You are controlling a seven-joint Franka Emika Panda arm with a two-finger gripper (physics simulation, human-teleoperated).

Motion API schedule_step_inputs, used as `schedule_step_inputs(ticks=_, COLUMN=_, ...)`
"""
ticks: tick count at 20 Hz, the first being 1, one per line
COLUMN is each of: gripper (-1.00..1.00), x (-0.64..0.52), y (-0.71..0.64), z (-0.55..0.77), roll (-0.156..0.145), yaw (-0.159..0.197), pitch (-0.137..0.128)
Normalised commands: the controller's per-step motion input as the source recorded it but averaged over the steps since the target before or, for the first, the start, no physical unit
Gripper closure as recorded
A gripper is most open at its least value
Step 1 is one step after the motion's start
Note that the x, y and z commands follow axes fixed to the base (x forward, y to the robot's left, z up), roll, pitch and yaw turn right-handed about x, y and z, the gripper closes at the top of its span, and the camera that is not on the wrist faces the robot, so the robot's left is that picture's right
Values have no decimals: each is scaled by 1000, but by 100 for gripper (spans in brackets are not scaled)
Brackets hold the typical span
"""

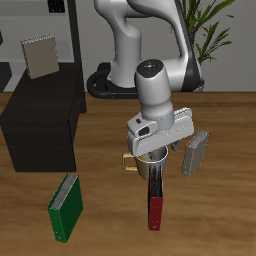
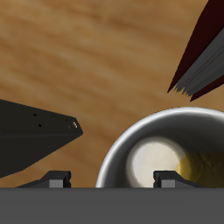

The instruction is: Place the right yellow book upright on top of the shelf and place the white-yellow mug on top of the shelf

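Jaws: I see them spread wide over the mug [image 2: 171, 162], gripping nothing.
Mug: on the tabletop [image 1: 110, 200], mid-table, under the gripper [image 1: 150, 152]; handle visible.
Book: one yellow book [image 1: 42, 55] upright on the shelf [image 1: 40, 125].
Edges: red book [image 1: 155, 203] touches or nearly touches the mug rim.
Room: bare wood between shelf and mug.

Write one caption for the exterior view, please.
Franka arm's gripper hovers above the white-yellow mug, just behind the red-and-black book.
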Motion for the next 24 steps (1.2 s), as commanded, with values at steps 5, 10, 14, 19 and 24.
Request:
schedule_step_inputs(ticks=5, gripper=100, x=-60, y=-41, z=-86, roll=32, yaw=-38, pitch=40)
schedule_step_inputs(ticks=10, gripper=100, x=-108, y=-94, z=178, roll=13, yaw=-36, pitch=-7)
schedule_step_inputs(ticks=14, gripper=100, x=-134, y=-211, z=352, roll=-32, yaw=-47, pitch=-37)
schedule_step_inputs(ticks=19, gripper=100, x=-218, y=-279, z=482, roll=-20, yaw=-72, pitch=-42)
schedule_step_inputs(ticks=24, gripper=100, x=-259, y=-282, z=491, roll=-18, yaw=-62, pitch=-39)
